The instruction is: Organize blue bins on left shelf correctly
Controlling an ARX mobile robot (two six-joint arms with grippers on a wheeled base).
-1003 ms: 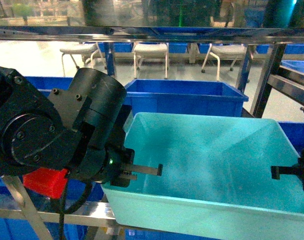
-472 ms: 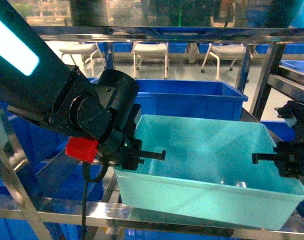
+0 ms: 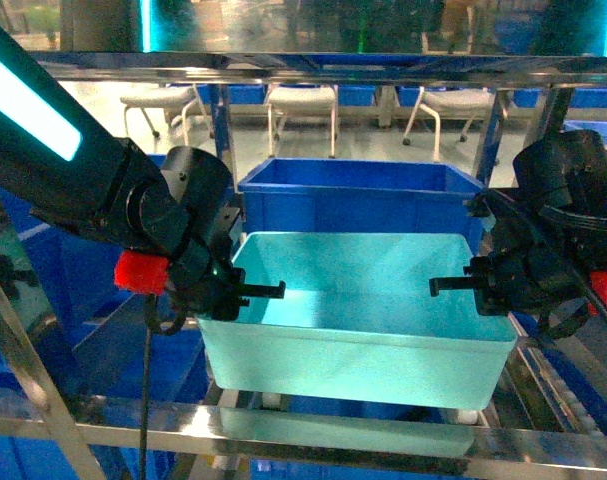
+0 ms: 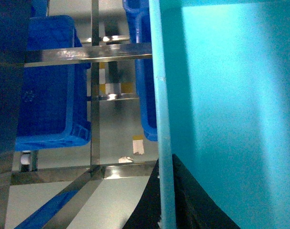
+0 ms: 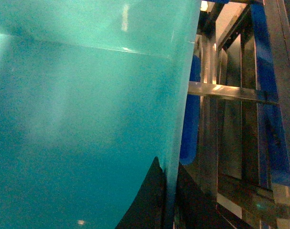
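Note:
One of the blue bins, a pale turquoise tub, sits level between the steel rails of the shelf straight ahead. My left gripper is shut on its left wall, one finger inside and one outside. On the opposite wall my right gripper is shut the same way. The left wrist view shows the tub's thin rim running down between the two dark fingers of the left gripper. In the right wrist view the tub's wall is pinched by the right gripper.
A royal-blue bin stands directly behind the tub. More royal-blue bins sit lower on the left. A steel rail crosses overhead and a slanted rack post rises at the right. Chairs stand far behind.
The tub has gone down and away from the camera and levelled out between the rails. Both arms reached forward with it, keeping their grip on its side walls.

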